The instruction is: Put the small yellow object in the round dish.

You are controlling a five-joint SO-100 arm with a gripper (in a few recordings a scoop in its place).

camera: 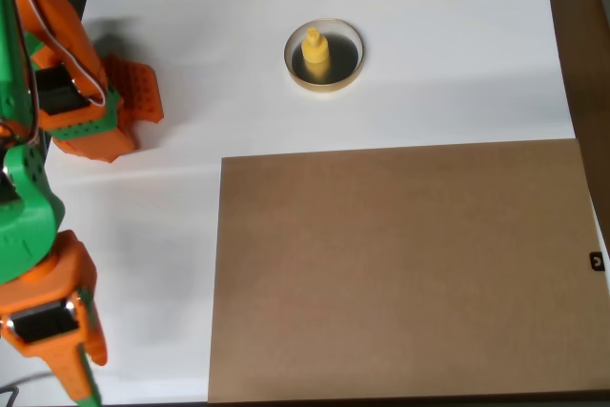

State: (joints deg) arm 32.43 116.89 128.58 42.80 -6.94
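Already small yellow object (315, 51) upright inside round dish (325, 86); end effector (129, 111) partly open.

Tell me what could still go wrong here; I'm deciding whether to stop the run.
Little, I think. The yellow piece stands upright in the dish, so a knock to the white table could tip it. The gripper sits left of the dish, apart from it; a sweep toward the dish might shove it.

My arm (43, 188) is cut off by the left and bottom pic edges. My gripper (129, 107) is partly open; brown board (400, 269) ends just above pic bottom.
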